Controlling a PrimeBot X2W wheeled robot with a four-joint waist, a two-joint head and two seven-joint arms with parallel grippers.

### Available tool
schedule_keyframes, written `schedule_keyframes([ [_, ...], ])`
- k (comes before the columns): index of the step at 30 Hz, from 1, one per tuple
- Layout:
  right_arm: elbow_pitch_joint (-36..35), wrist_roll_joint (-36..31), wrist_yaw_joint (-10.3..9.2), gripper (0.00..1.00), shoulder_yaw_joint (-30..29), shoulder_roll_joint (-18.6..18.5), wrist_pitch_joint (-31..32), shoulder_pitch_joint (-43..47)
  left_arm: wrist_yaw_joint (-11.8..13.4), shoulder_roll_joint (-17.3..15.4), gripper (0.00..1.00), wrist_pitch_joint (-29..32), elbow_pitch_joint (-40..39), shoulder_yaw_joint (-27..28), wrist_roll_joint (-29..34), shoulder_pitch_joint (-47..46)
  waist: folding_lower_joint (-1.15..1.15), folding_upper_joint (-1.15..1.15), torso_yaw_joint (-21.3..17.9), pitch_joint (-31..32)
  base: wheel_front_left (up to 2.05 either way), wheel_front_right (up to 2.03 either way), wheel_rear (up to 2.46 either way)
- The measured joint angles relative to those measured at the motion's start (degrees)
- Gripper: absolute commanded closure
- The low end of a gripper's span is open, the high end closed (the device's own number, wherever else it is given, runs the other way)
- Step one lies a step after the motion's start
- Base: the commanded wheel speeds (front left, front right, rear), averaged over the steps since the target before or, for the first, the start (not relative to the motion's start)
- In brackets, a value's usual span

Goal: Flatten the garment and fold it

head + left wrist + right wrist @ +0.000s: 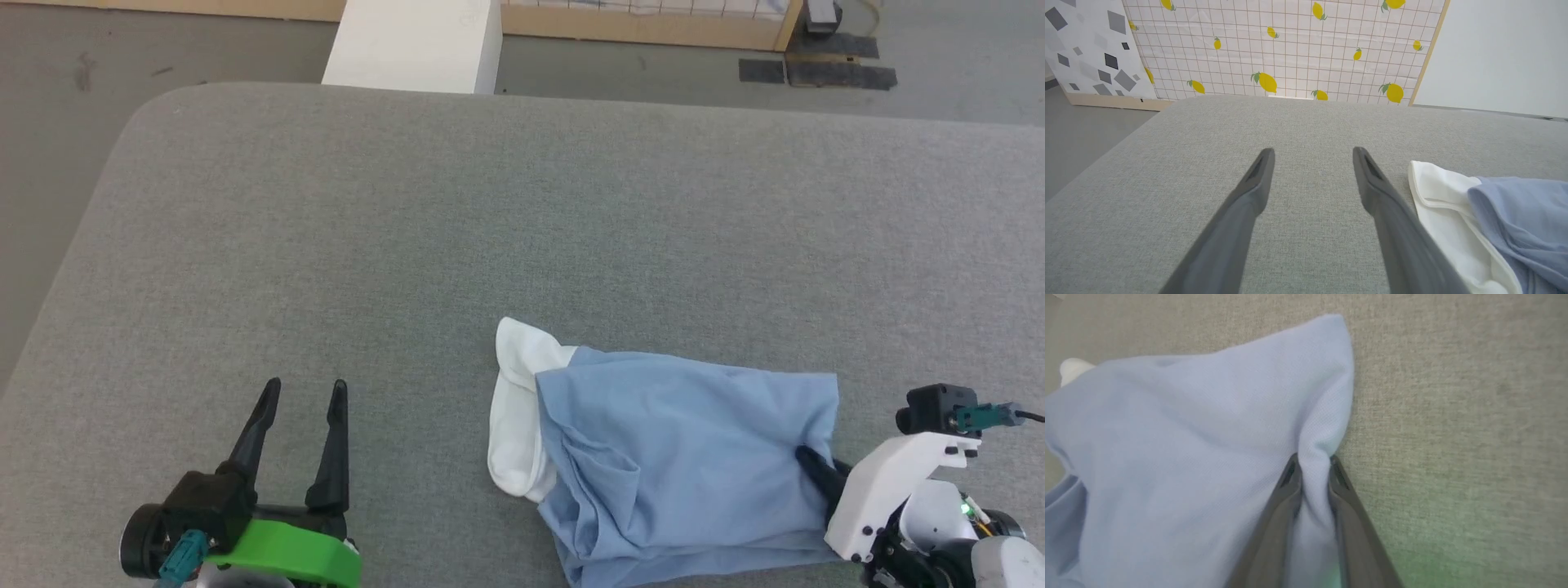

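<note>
Light blue garment bunched on the grey bench, low and right of centre in the head view, white panel sticking out at its left end. Right hand at the garment's right edge, lower right of that frame, fingers pressed in on a raised ridge of blue cloth, pinching it. Left hand at the lower left, fingers spread wide over bare bench, gripping nothing, apart from the cloth.
</note>
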State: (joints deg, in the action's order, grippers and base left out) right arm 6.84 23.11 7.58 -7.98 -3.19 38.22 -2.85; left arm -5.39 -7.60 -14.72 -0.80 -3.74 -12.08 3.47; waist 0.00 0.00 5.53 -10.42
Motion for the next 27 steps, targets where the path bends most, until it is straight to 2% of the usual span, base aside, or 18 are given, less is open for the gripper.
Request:
schedule_keyframes([
  [13, -2.1, -0.3, 0.00, 1.00, 1.5, -0.8, 0.1, 0.8, 0.9, -0.3, 0.00, 0.0, -0.1, -0.5, -0.1, 0.9, 0.00, 0.00, -1.6, 2.1, 0.00, 0.00, 0.00],
  [22, -4.7, -2.2, 0.00, 1.00, 4.9, -8.5, 1.2, -3.8, 1.0, -1.4, 0.00, 0.5, -1.5, -1.0, -0.1, 0.9, 0.00, 0.00, -5.3, 2.0, 0.00, 0.00, 0.00],
  [27, -5.1, -3.0, 0.00, 1.00, 6.9, -14.0, 1.5, -8.2, 1.4, -1.6, 0.00, 1.2, -2.9, -1.2, -0.1, 0.7, 0.00, 0.00, -8.1, 1.6, 0.00, 0.00, 0.00],
])
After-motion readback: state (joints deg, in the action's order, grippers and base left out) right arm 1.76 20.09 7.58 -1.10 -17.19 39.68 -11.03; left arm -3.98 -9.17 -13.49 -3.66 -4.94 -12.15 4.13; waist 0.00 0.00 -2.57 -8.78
